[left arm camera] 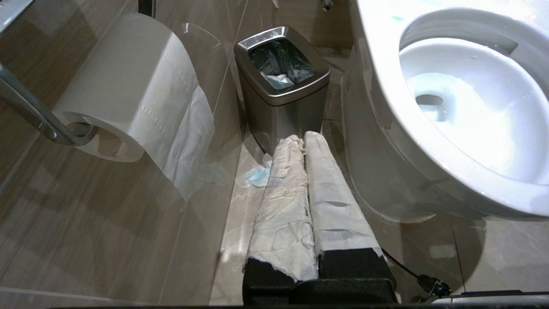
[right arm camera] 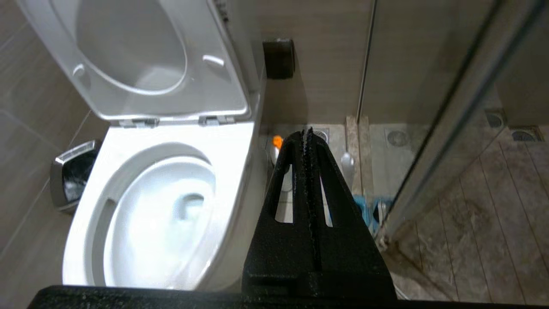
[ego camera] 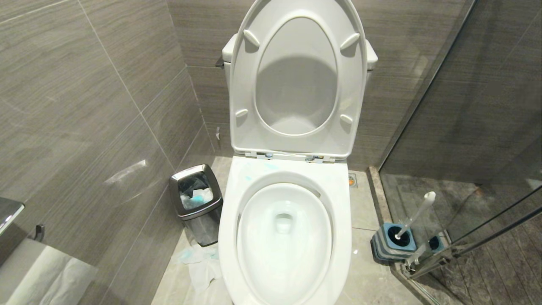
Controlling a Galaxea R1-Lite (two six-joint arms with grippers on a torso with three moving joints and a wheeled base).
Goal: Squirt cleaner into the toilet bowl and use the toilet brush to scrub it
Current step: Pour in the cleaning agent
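In holder, toilet brush (ego camera: 417,214) leans upper-right.

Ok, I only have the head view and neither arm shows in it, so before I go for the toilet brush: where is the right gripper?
Observer: The right gripper is shut and empty, aimed at the floor between the toilet bowl and the shower glass. The toilet brush handle tip shows beside its fingers, untouched.
Operator: And the left?
Observer: The left gripper is shut too, fingers wrapped in white paper, low beside the bowl, pointing at the steel waste bin.
Operator: Anything beside it?
Observer: A toilet paper roll on a wall holder, a sheet trailing down.
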